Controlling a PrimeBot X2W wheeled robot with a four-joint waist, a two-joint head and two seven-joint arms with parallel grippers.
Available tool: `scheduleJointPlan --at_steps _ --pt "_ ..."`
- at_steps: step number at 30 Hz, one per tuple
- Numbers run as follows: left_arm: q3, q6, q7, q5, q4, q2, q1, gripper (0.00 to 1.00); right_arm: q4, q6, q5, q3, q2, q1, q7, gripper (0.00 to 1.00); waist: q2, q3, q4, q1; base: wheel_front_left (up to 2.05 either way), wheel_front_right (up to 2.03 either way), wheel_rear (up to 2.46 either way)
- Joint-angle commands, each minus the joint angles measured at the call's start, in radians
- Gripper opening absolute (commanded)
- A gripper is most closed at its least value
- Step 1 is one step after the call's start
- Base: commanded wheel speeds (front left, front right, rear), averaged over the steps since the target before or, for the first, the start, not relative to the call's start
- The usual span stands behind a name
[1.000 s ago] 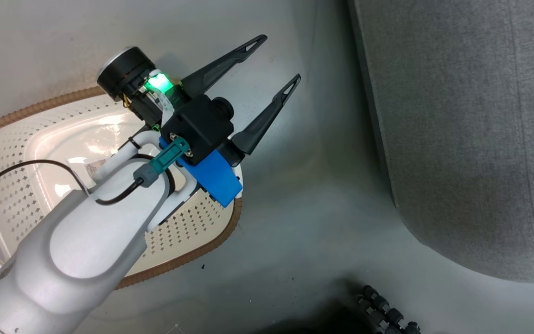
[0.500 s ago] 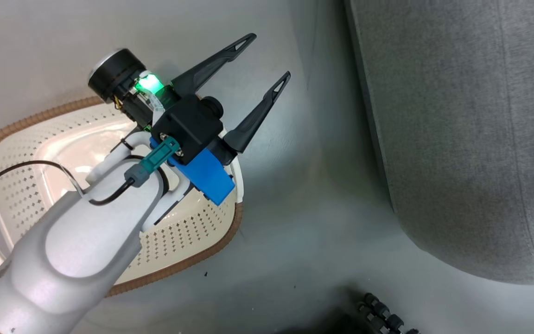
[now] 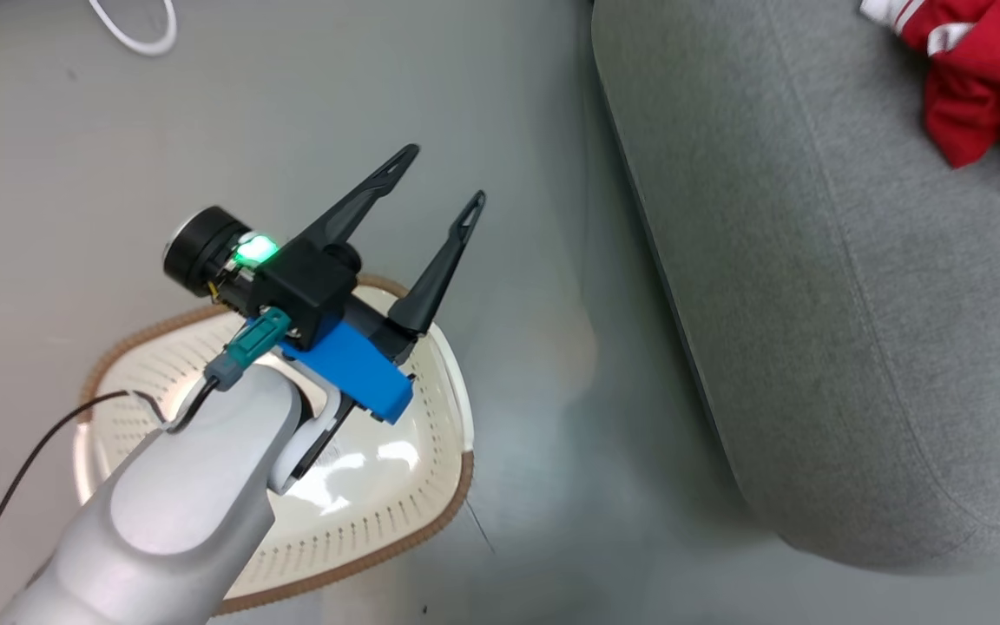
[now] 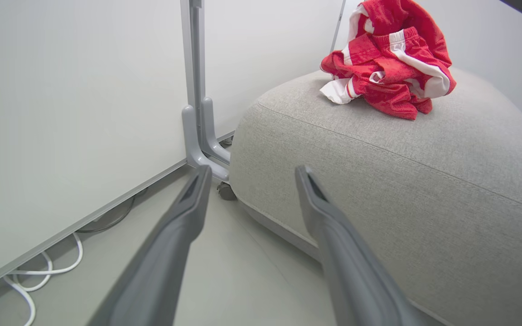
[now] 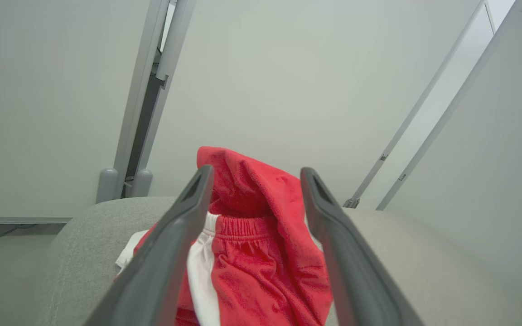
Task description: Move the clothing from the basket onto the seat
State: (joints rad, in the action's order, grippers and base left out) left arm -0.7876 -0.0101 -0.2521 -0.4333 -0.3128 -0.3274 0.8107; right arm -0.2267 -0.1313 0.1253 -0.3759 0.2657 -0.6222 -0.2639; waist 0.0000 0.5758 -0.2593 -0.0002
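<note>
Two long, tapered dark fingers of the left gripper (image 3: pixel 446 174) stand wide apart and grip nothing. Behind and beneath these jaws sits the basket (image 3: pixel 457 486), an oval of glossy cream plastic with small perforations in its walls and a brown woven-look rim. The fingertips reach past that rim over the smooth grey floor (image 3: pixel 552 434). To the right of the jaws lies the seat (image 3: pixel 812 304), a broad block of light grey woven upholstery with rounded corners and a curved seam. The clothing (image 3: pixel 986 87) is on it, well beyond the fingertips: a crumpled heap of bright red fabric with white trim.

From the left wrist, the left gripper (image 4: pixel 253 168) points at the seat's (image 4: pixel 379 190) corner, with the clothing (image 4: pixel 388 68) bunched on top, ahead and to the right of the jaws.

The right gripper (image 5: pixel 256 168) is spread just as wide. The clothing (image 5: pixel 252 253) rises in a soft peak between its fingers, showing an elastic waistband and a white stripe, and rests on the seat (image 5: pixel 84 235). I cannot tell whether either finger touches it.

Since a second ago the head camera has swung, bringing in the clothing and a white cable (image 3: pixel 135 26) beyond the left jaws. The left jaws' spread is unchanged.
</note>
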Motion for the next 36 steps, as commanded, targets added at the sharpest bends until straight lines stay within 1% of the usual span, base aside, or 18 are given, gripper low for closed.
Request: scheduleJointPlan --at_steps 1,4,8,11,15,21,27,32,36 --pt "0.008 0.007 -0.008 -0.002 -0.003 0.001 -0.016 1.0 0.011 0.001 -0.005 0.015 -0.008 0.023 -0.001 1.0 0.0 -0.104 0.036 0.0002 0.0 0.0 0.0" --pt "0.048 0.025 -0.014 -0.019 -0.021 0.002 -0.064 1.0 0.042 0.001 -0.014 0.101 -0.025 0.078 -0.001 1.0 0.0 -0.178 0.062 0.0002 0.0 0.0 0.0" --pt "0.136 0.048 -0.014 -0.027 -0.002 0.008 -0.137 1.0 0.056 0.001 -0.035 0.197 -0.046 0.133 -0.001 1.0 0.0 -0.263 0.105 0.0002 0.0 0.0 0.0" --pt "0.199 0.054 -0.014 -0.018 0.008 0.013 -0.201 1.0 0.055 0.001 -0.049 0.26 -0.061 0.175 -0.001 1.0 0.0 -0.318 0.143 0.0002 0.0 0.0 0.0" --pt "0.281 0.06 -0.014 0.0 0.019 0.025 -0.291 1.0 0.046 0.001 -0.07 0.314 -0.091 0.234 -0.001 1.0 0.0 -0.38 0.19 0.0002 0.0 0.0 0.0" --pt "0.404 0.056 -0.014 0.034 0.038 0.053 -0.435 1.0 0.03 0.001 -0.108 0.351 -0.139 0.339 -0.001 1.0 0.0 -0.451 0.243 0.0002 0.0 0.0 0.0" --pt "0.505 0.032 -0.014 0.079 0.047 0.107 -0.569 1.0 0.007 0.001 -0.134 0.377 -0.169 0.457 -0.001 1.0 0.0 -0.518 0.278 0.0002 0.0 0.0 0.0" --pt "0.571 -0.005 -0.014 0.124 0.058 0.153 -0.66 1.0 0.005 0.001 -0.147 0.382 -0.188 0.54 -0.001 1.0 0.0 -0.561 0.291 0.0002 0.0 0.0 0.0" --pt "0.625 -0.031 -0.014 0.164 0.071 0.187 -0.709 1.0 0.01 0.001 -0.155 0.372 -0.197 0.581 -0.001 1.0 0.0 -0.575 0.297 0.0002 0.0 0.0 0.0"
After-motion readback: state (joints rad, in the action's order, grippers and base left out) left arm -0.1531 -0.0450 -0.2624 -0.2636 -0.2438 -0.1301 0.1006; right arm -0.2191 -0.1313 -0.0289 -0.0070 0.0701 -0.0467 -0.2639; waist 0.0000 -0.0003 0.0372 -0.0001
